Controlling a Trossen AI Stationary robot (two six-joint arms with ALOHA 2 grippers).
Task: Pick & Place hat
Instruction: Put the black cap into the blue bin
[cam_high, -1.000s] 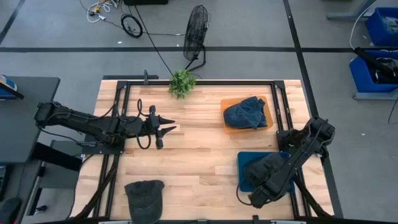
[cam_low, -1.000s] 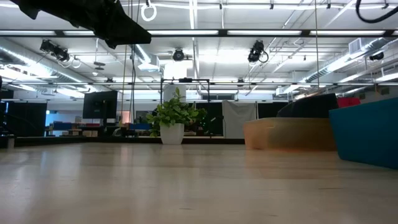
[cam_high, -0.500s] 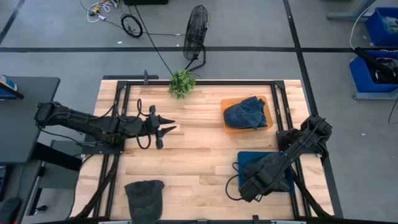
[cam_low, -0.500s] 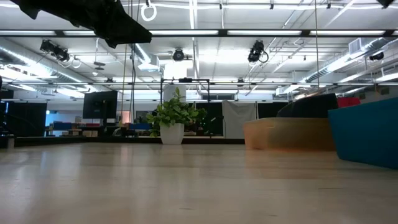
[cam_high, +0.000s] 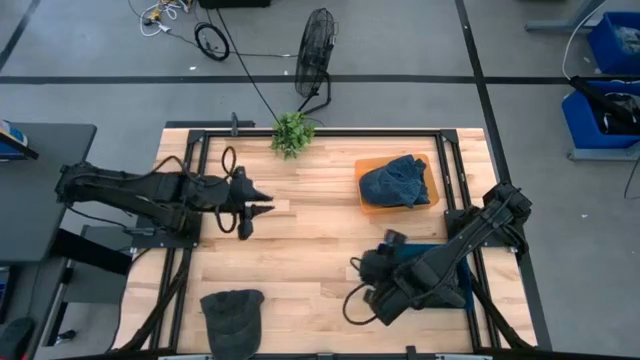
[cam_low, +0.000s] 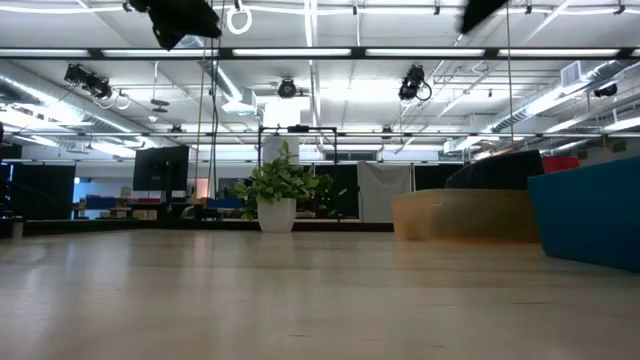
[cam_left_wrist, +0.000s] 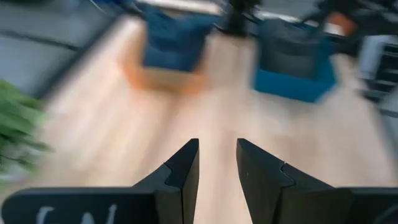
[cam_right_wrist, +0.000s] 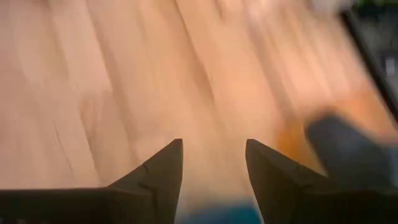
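- Two arms hang over the wooden table (cam_high: 300, 250); the left gripper (cam_high: 262, 205) sits above the table's left half, well apart from the dark hat (cam_high: 232, 310) that lies flat at the near left edge
- Its wrist view shows the left gripper (cam_left_wrist: 216, 163) with a narrow gap between the fingers, holding nothing, above bare wood
- The right gripper (cam_high: 362, 290) is above the near middle of the table, just left of the blue bin (cam_high: 455, 262); the hat lies to its left, apart from it, with bare wood between them
- The right gripper (cam_right_wrist: 211, 163) has its fingers spread with nothing between them, bare wood below
- An orange bin (cam_high: 432, 205) at the far right holds a blue cloth (cam_high: 395, 182); the blue bin sits nearer, mostly covered by the right arm
- A small potted plant (cam_high: 292, 132) stands at the far edge of the table, near the middle; the low view shows the plant (cam_low: 277, 190) in a white pot
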